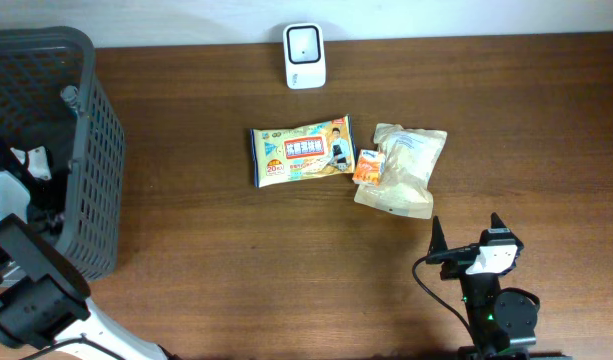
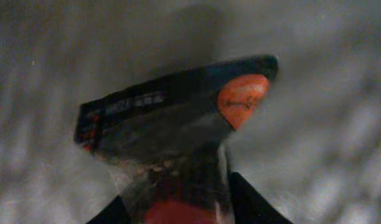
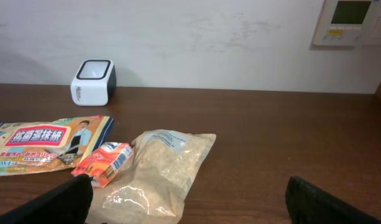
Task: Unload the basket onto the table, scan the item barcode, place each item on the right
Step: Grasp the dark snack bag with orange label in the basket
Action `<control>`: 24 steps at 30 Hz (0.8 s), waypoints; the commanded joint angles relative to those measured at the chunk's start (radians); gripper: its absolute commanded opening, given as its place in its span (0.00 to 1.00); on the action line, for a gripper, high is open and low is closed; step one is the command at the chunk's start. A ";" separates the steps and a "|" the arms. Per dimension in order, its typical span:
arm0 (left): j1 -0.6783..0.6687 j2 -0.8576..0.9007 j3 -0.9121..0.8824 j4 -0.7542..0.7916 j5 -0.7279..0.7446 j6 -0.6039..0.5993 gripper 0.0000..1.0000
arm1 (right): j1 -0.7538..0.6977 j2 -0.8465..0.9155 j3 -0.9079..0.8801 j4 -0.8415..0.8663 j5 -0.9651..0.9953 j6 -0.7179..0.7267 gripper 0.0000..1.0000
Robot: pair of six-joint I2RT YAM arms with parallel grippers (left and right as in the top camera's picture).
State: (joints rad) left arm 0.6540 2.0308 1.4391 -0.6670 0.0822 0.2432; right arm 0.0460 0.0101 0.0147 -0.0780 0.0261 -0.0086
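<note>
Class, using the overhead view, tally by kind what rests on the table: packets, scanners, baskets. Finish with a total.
Packets: 3 (printed flat packet, small orange packet, pale bag)
Scanners: 1 (white scanner)
Baskets: 1 (grey basket)
Total: 5

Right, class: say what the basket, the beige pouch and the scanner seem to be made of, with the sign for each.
The basket: probably moulded grey plastic, matte; its walls are a regular open grid.
The beige pouch: likely thin glossy plastic film; it crinkles, shines, and grainy contents show through.
The scanner: hard white plastic, smooth, with a dark glossy window.
</note>
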 commanded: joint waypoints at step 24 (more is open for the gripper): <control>-0.002 -0.228 0.142 -0.088 0.138 -0.086 0.19 | 0.006 -0.006 -0.009 -0.003 0.001 -0.006 0.98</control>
State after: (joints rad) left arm 0.6540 1.9018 1.5505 -0.7700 0.1326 0.1703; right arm 0.0460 0.0101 0.0147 -0.0780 0.0261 -0.0090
